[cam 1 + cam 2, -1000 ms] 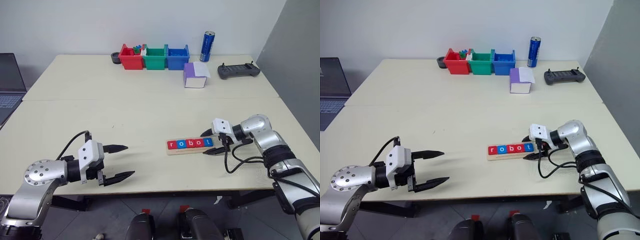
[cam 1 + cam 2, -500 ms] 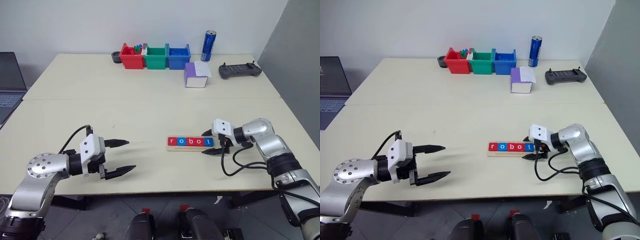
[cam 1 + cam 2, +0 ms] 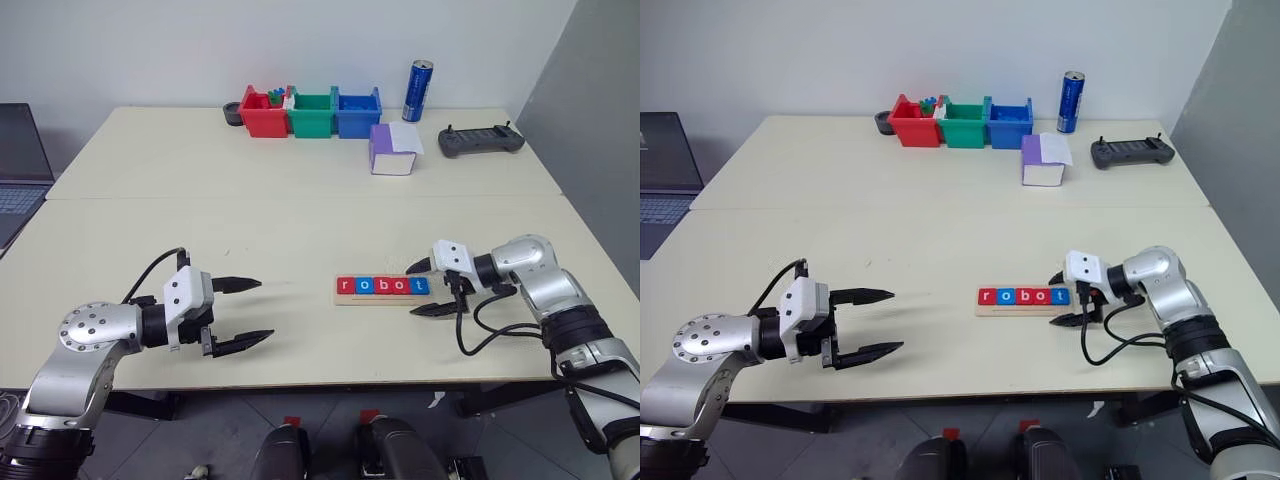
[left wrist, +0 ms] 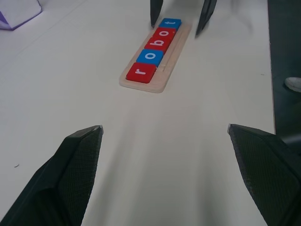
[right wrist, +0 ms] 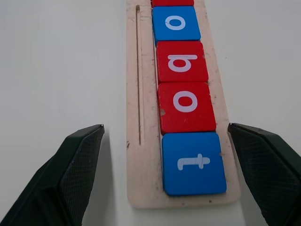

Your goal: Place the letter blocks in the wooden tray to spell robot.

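Fingers [image 5: 80, 179] apart; r block [image 5: 172, 2] cut off, seemingly red

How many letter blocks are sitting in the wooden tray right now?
5, in one row on the wooden tray: red r, blue o, red b, red o, blue t. None appear hidden.

Right pincer [image 3: 428, 288] has opened wider off the tray [image 3: 383, 297].

Five small flat square letter blocks [image 3: 381, 286], three red and two blue, lie in one thin pale-wood tray [image 4: 173, 56]. Three open plastic bins [image 3: 311, 113], one red, one green, one blue. One blue drink can [image 3: 415, 91], one purple-and-white box [image 3: 393, 150], one dark handheld controller [image 3: 480, 141].
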`<state>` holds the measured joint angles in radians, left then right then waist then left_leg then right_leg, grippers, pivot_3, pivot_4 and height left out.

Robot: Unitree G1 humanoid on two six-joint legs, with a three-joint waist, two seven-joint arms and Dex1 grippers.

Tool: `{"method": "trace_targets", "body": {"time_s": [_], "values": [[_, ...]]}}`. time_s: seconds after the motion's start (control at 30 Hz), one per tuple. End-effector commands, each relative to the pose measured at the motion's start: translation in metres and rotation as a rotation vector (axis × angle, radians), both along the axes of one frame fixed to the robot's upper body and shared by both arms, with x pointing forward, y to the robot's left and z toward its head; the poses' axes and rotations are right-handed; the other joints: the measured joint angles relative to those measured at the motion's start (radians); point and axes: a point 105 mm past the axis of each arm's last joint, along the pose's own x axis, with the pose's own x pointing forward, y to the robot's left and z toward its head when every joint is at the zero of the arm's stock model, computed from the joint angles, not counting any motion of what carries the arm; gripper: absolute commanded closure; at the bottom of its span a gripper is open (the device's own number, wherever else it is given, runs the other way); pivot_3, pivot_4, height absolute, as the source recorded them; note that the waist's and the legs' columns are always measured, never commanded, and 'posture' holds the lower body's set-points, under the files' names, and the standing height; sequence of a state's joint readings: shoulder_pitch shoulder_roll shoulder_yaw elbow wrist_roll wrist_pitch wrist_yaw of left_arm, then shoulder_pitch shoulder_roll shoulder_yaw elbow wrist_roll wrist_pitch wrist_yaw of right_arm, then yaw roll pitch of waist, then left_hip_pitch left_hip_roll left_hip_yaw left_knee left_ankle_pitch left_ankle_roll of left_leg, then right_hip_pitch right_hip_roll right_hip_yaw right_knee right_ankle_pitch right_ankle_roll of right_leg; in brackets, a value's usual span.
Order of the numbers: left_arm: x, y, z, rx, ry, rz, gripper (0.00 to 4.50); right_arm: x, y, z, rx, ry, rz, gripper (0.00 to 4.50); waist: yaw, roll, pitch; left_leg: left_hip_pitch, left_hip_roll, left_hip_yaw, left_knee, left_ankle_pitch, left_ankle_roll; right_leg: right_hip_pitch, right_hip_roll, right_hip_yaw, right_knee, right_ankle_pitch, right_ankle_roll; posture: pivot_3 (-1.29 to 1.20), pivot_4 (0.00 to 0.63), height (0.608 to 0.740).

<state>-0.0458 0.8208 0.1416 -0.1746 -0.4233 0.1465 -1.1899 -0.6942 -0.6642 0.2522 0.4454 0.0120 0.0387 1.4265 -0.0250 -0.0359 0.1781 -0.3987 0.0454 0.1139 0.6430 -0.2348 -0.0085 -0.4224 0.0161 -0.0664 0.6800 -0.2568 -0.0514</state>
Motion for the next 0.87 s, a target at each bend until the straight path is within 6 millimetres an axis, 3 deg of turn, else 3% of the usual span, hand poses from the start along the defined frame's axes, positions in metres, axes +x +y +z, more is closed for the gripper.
{"method": "trace_targets", "body": {"time_s": [0.03,0.1,0.17,0.3,0.4,0.53,0.87], "values": [[0.003,0.001,0.015,-0.004,-0.054,0.019,0.00,-0.007,-0.016,0.056,0.077,-0.063,-0.030,0.02,0.002,0.001,0.001,0.000,0.000,0.000,0.000,0.000,0.000,0.000,0.000,0.000,0.000,0.000,0.000,0.00,0.150,0.740],[0.003,0.001,0.024,-0.028,-0.063,0.029,0.00,-0.015,-0.028,0.081,0.143,-0.051,-0.098,0.02,0.007,0.001,0.001,-0.001,0.000,0.000,0.000,0.000,0.000,-0.001,0.000,0.000,0.000,0.000,0.000,0.00,0.150,0.740],[0.003,0.004,0.033,-0.045,-0.074,0.036,0.00,-0.023,-0.052,0.101,0.223,-0.033,-0.217,0.02,0.014,0.001,0.001,-0.001,0.000,-0.001,0.000,0.000,0.000,-0.001,0.000,-0.001,-0.001,0.000,0.000,0.00,0.150,0.740],[-0.003,0.007,0.043,-0.059,-0.064,0.023,0.00,-0.048,-0.112,0.112,0.293,-0.015,-0.413,0.02,0.026,0.000,0.000,-0.001,0.000,-0.001,-0.001,-0.001,-0.001,0.000,0.000,-0.001,-0.003,0.000,-0.001,0.00,0.150,0.740],[-0.003,0.013,0.048,-0.053,-0.056,0.032,0.00,-0.068,-0.138,0.111,0.273,0.011,-0.462,0.02,0.028,0.001,0.001,-0.001,-0.001,-0.001,0.000,-0.001,0.000,0.000,0.000,-0.001,-0.003,-0.001,-0.001,0.00,0.150,0.740],[0.000,0.017,0.054,-0.056,-0.055,0.045,0.00,-0.079,-0.137,0.104,0.252,0.066,-0.428,0.02,0.018,0.002,0.001,0.001,0.000,-0.001,-0.001,-0.001,0.000,0.000,0.000,-0.001,-0.002,-0.001,-0.001,0.00,0.150,0.740],[-0.003,0.010,0.055,-0.069,-0.029,0.020,0.00,-0.070,-0.132,0.098,0.237,0.065,-0.404,0.02,0.022,0.002,0.001,-0.001,0.000,-0.001,-0.001,-0.001,0.000,0.000,0.000,-0.001,-0.003,-0.001,-0.001,0.00,0.150,0.740]]}}
